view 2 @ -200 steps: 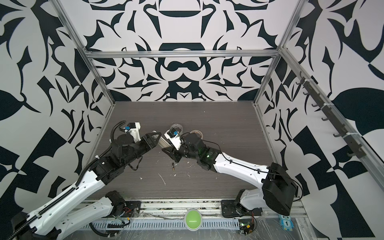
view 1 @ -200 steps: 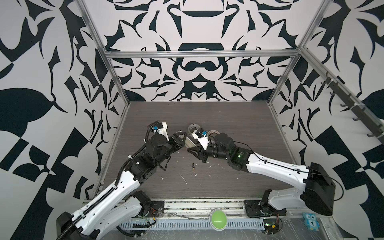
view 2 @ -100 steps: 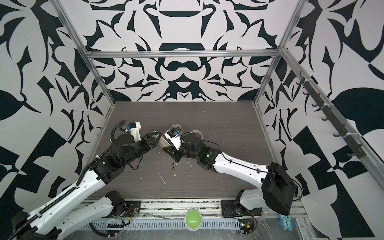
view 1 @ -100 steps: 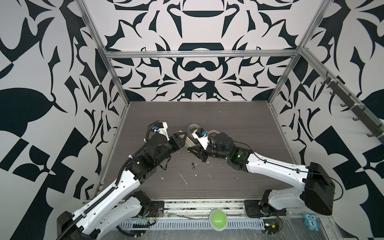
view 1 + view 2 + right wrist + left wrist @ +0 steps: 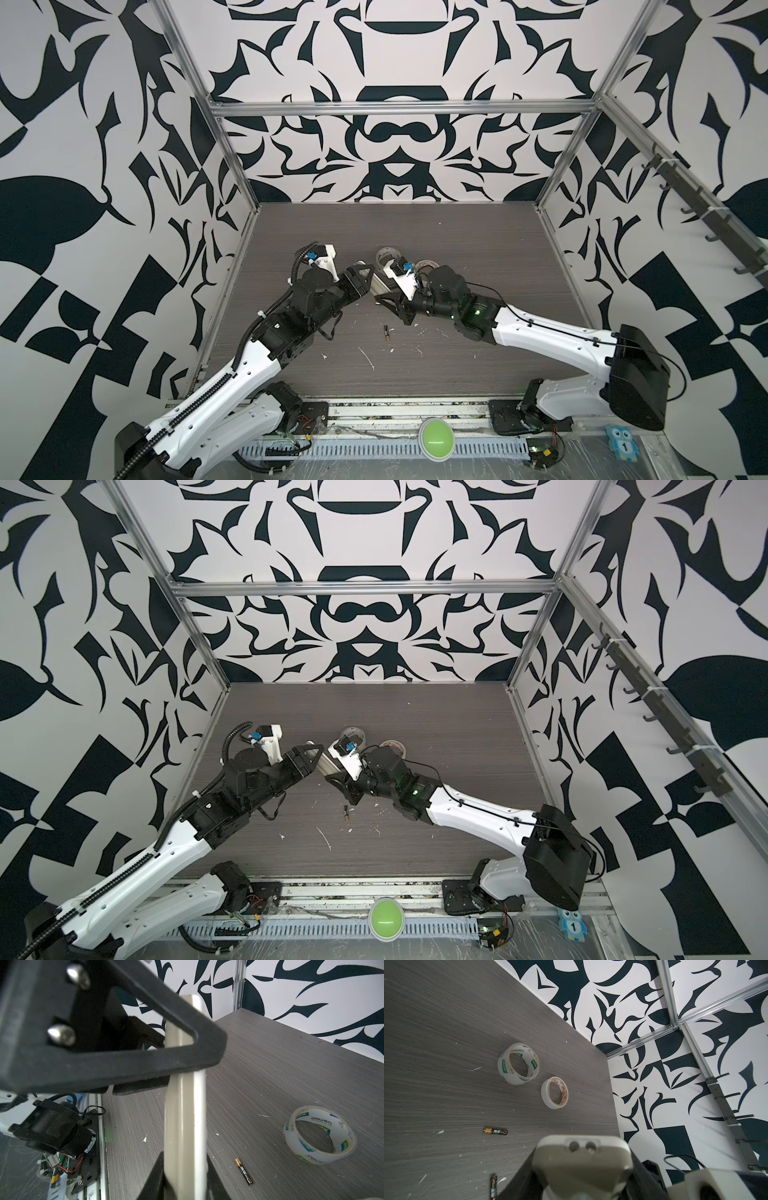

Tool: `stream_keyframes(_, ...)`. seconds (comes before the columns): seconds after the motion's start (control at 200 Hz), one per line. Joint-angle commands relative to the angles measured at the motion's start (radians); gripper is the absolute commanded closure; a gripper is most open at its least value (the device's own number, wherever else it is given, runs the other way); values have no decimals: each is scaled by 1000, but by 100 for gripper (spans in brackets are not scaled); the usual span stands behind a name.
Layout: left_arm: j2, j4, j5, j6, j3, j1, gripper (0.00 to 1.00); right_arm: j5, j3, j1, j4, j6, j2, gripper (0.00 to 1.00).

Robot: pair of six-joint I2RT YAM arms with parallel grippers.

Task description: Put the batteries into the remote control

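Observation:
The white remote control (image 5: 374, 284) (image 5: 327, 764) hangs above the table between both grippers. My left gripper (image 5: 365, 277) (image 5: 583, 1169) is shut on one end of the remote control (image 5: 581, 1157), whose face with two small round emitters points at the left wrist camera. My right gripper (image 5: 384, 298) (image 5: 185, 1172) clamps the remote control (image 5: 185, 1105) edge-on, one black finger on each flat side. One battery (image 5: 386, 333) (image 5: 346, 813) (image 5: 244, 1171) lies on the table below the grippers. The left wrist view shows two batteries, one (image 5: 495, 1131) near the tape rolls and another (image 5: 493, 1187) closer in.
A clear tape roll (image 5: 518, 1064) (image 5: 319, 1134) and a smaller white tape roll (image 5: 554, 1093) lie flat on the dark wood table (image 5: 457, 249) behind the grippers. White flecks (image 5: 368, 358) dot the front. A green button (image 5: 435, 433) sits on the front rail.
My right gripper's jaws have narrowed onto the remote control. Both arms and the battery on the table have hardly moved.

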Motion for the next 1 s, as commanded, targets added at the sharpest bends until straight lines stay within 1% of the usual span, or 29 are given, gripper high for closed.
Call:
stream_keyframes(0.0,-5,34,-3,-7,-11,1,93,8,56,6,18,-8,-13,100)
stream_keyframes(0.09,-7,38,0,20,-12,3,71,9,50,5,7,-8,-28,100)
stream_keyframes(0.215,-16,44,2,47,-21,9,52,19,46,5,-11,-9,-57,100)
stream_keyframes(0.39,-31,51,6,77,-28,18,22,16,44,5,-38,-10,-108,100)
stream_keyframes(0.44,-36,53,10,85,-29,21,16,15,43,4,-43,-10,-119,100)
stream_keyframes(0.465,-37,55,13,89,-28,23,16,16,43,5,-46,-10,-121,100)
stream_keyframes(0.475,-38,55,14,92,-28,24,13,15,43,4,-46,-10,-124,100)
stream_keyframes(0.49,-39,56,17,95,-28,24,10,16,43,4,-48,-9,-126,100)
stream_keyframes(0.585,-45,74,41,116,-28,27,3,19,40,4,-55,-9,-134,100)
stream_keyframes(0.65,-48,87,67,137,-27,28,0,20,37,3,-57,-3,-138,100)
stream_keyframes(0.87,-61,144,135,203,-28,28,1,40,22,2,-66,9,-162,100)
stream_keyframes(0.995,-61,199,199,239,-33,27,1,44,7,-5,-61,23,-191,100)
